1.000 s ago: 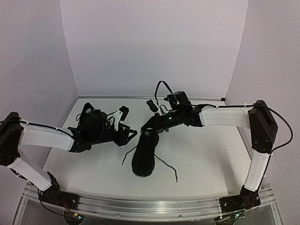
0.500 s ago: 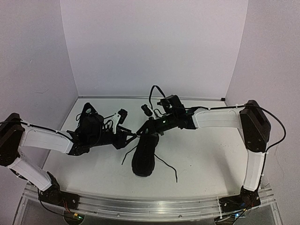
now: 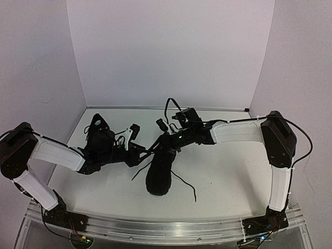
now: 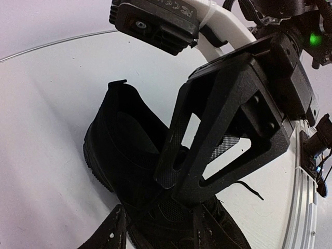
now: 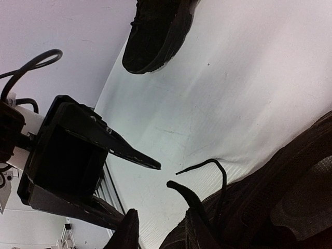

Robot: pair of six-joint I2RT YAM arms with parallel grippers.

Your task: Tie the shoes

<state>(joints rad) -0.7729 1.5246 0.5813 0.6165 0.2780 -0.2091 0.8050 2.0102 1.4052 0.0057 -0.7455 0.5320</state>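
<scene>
Both are matte black low-top sneakers. The first shoe (image 3: 158,174) lies sole-down in the middle of the bench (image 3: 228,171), with its toe toward the near edge and its collar toward the back. Its laces (image 3: 184,185) are untied, and thin black ends trail loose on the surface on either side. The second shoe (image 3: 98,136) sits well apart to the left, nearer the back corner and partly hidden.
</scene>
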